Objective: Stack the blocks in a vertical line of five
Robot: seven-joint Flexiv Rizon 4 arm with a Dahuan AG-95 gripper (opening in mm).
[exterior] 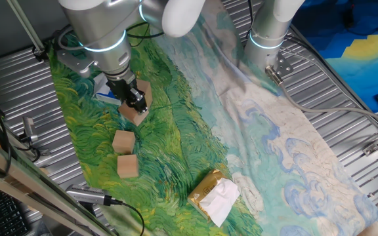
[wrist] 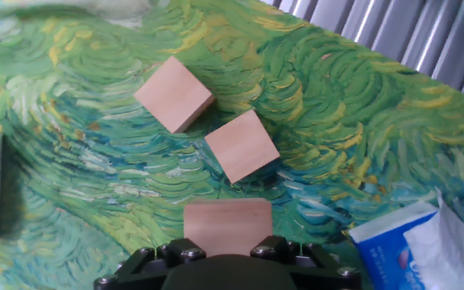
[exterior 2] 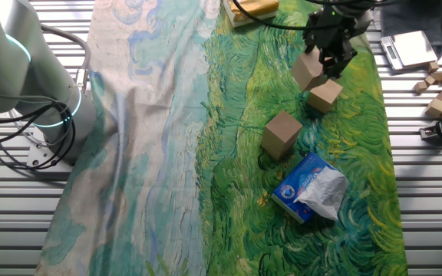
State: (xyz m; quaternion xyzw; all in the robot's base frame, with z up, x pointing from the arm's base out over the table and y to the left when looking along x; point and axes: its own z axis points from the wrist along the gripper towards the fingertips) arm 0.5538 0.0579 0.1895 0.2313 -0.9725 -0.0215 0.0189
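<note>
Tan wooden block is being held up by the gripper (exterior: 135, 99).

The fingers are closing tight on one block (exterior: 136, 113), and it is hanging well above the green painted cloth (exterior: 169, 151). Two more blocks (exterior: 124, 141) (exterior: 128, 166) are sitting near each other on the cloth, apart from the held one. In the other fixed view a fourth block (exterior 2: 282, 133) is sitting beside the blue-and-white packet (exterior 2: 311, 186). A yellow-gold packet with white tissue (exterior: 214, 195) is lying farther down the cloth.

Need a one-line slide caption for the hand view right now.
Gripper holding a wooden block above two loose blocks on the green painted cloth, blue-and-white packet at right.
</note>
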